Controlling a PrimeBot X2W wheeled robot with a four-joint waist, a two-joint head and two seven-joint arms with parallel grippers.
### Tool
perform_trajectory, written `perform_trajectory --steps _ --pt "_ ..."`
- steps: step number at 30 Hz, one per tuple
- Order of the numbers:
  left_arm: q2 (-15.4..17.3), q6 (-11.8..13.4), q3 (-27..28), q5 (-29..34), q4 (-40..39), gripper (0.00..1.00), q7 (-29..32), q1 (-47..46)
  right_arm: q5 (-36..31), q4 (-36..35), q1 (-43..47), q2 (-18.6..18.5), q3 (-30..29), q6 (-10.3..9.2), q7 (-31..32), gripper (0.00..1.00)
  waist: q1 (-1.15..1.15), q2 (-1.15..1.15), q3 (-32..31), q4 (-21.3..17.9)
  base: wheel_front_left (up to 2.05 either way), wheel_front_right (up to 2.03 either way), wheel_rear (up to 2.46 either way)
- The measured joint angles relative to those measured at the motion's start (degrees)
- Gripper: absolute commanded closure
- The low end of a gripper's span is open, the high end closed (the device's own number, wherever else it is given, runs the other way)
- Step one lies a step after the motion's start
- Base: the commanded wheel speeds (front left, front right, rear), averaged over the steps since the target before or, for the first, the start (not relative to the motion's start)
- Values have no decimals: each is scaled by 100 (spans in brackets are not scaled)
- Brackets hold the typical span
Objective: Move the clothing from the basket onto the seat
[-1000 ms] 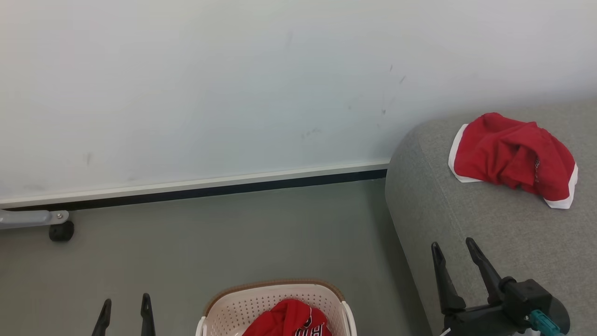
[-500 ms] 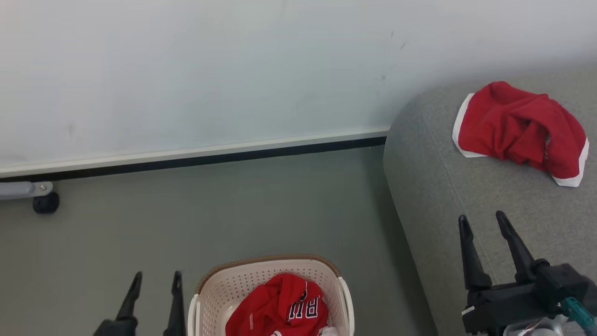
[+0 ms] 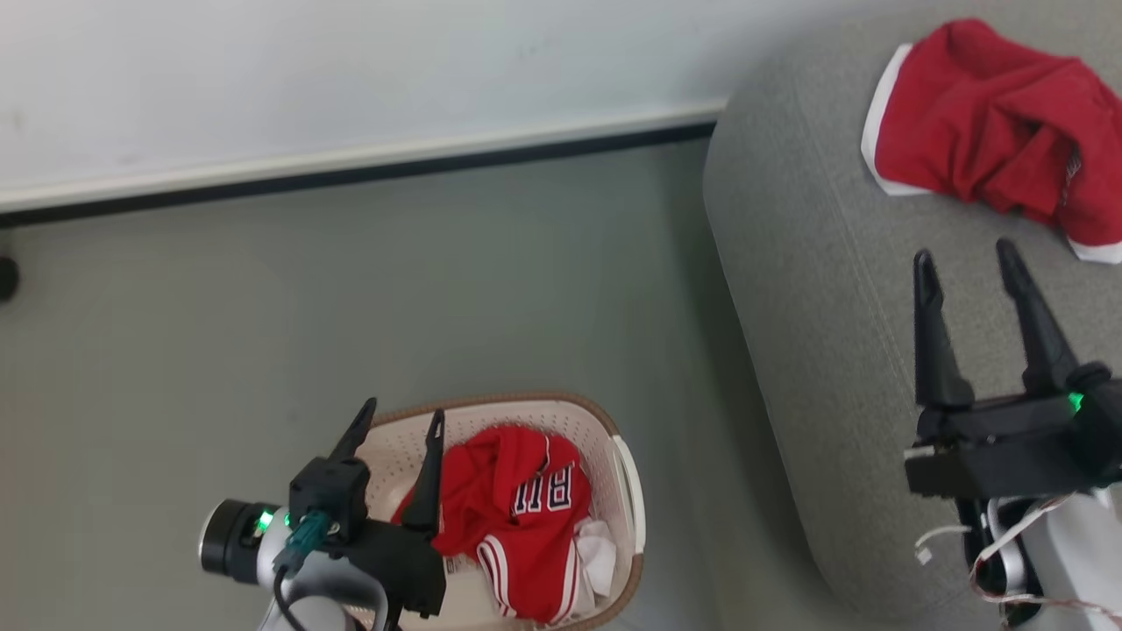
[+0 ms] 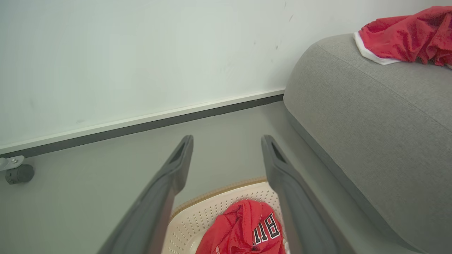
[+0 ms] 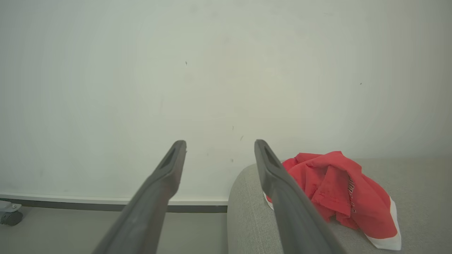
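Left tool (image 3: pixel 400 414) has reached over the basket (image 3: pixel 561 401); it and right tool (image 3: pixel 963 254) gape wide.

Left tool (image 3: pixel 401 409), right tool (image 3: pixel 962 251): black, green lights (image 3: pixel 1075 401).

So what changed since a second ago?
The camera tipped down, so the whole picture shifted. The left gripper swung in over the basket, open, beside the jersey. It grabbed nothing. The right gripper stayed open over the sofa. The jersey is still in the basket, and the other red garment still lies on the sofa.
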Motion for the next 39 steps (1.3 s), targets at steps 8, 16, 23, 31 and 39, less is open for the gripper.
perform_trajectory --steps 8,16,23,31,39 --pt "-88 -38 -120 69 758 0 193 -545 0 -141 -581 -10 -37 51 1 0 0 0 661 -209 0 0 0" --pt "-112 -38 -230 235 1448 0 370 -1050 -1 -296 -1085 38 -35 91 0 0 0 0 1336 -426 0 0 0" --pt "-112 -34 -229 324 1946 0 479 -1537 -26 -470 -1579 87 0 142 0 0 0 0 1938 -598 0 0 0" --pt "-99 -27 -216 381 2317 0 577 -1978 -45 -662 -1995 96 -37 149 0 0 -1 0 2544 -725 0 0 0" --pt "35 14 -109 412 2584 0 657 -2669 -79 -896 -2414 93 -101 168 -1 0 0 0 3240 -803 0 0 0"
